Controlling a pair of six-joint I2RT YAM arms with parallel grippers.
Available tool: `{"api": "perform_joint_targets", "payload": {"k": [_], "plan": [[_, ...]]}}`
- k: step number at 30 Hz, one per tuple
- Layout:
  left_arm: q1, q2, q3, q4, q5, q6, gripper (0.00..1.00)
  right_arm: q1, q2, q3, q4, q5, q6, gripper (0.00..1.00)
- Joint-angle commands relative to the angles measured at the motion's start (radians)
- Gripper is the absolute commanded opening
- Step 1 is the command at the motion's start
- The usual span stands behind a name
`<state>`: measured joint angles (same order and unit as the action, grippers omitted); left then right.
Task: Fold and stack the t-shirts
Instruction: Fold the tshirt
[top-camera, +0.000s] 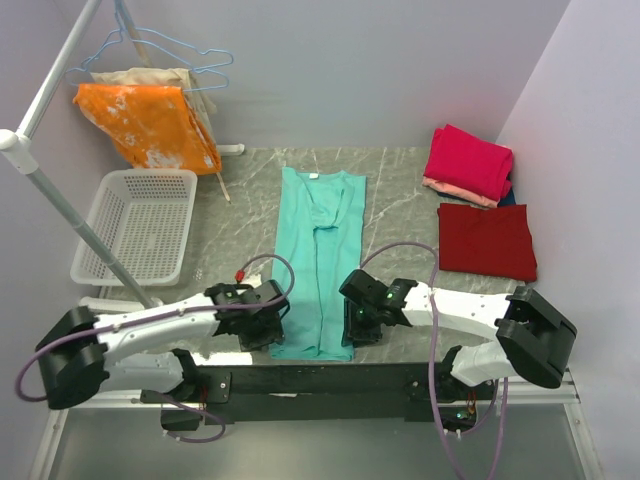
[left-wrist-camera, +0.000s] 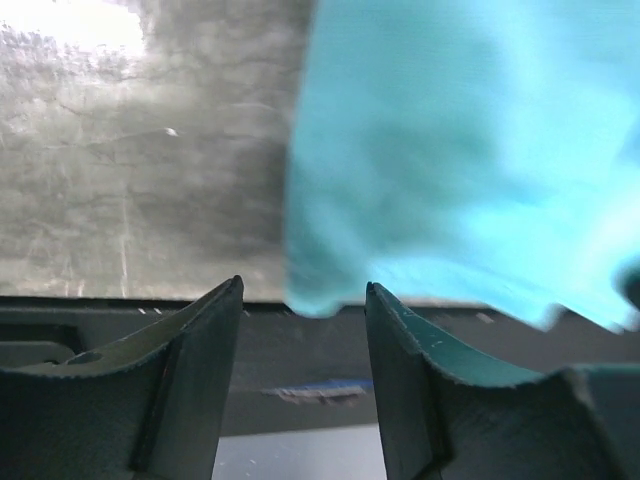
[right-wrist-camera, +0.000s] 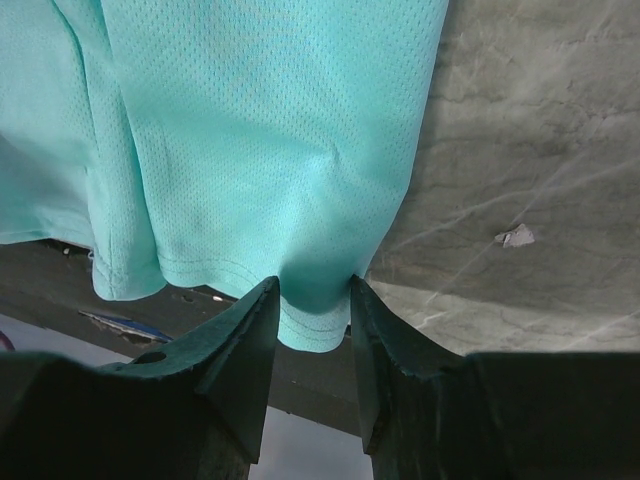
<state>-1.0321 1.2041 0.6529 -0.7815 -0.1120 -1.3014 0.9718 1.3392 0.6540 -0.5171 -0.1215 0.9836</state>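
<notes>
1. Top view only: teal shirt (top-camera: 318, 260) lies flat mid-table (top-camera: 400, 200), folded into a long narrow strip running 12–6. Collar at 12, hem over the near edge at 6.
2. Same view: L gripper (top-camera: 272, 325) at the strip's 7 o'clock corner, R gripper (top-camera: 357, 325) at its 5 o'clock corner.
3. Also top view only: dark red shirt (top-camera: 487, 242) folded approx. square at 3. Magenta-pink shirt (top-camera: 468, 160) sits folded on salmon shirt (top-camera: 455, 190) at 1–2, just apart from the red one.
4. White lattice basket (top-camera: 135, 225) at 9. Orange cloth (top-camera: 150, 125) w/ white blotches hangs at 10–11.
5. L wrist view (blurry): jaws wide apart. Teal hem corner dips to the tip line in the gap, nearer the 3 o'clock finger.
6. R wrist view: gap narrow and a hem fold fills it btwn the fingers (right-wrist-camera: 240, 360). Can't tell if it's pinched.
7. Textures (R wrist view): shirt is a fine mesh knit w/ double-stitched hem. Table is grey, marbled w/ pale veins. Fingers are dark wedges.
</notes>
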Motion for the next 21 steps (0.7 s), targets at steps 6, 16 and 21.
{"api": "perform_joint_targets", "payload": {"k": [6,16,21], "plan": [[-0.006,-0.040,0.079,-0.027,-0.037,0.024,0.61,0.013,0.026,0.022,-0.008,-0.001,0.012,0.42],[-0.008,0.041,0.019,0.016,0.014,0.020,0.61,0.022,0.034,0.015,-0.009,-0.006,0.020,0.42],[-0.008,0.093,0.007,0.040,0.041,0.042,0.59,0.031,0.023,-0.004,-0.015,-0.006,0.020,0.42]]}}
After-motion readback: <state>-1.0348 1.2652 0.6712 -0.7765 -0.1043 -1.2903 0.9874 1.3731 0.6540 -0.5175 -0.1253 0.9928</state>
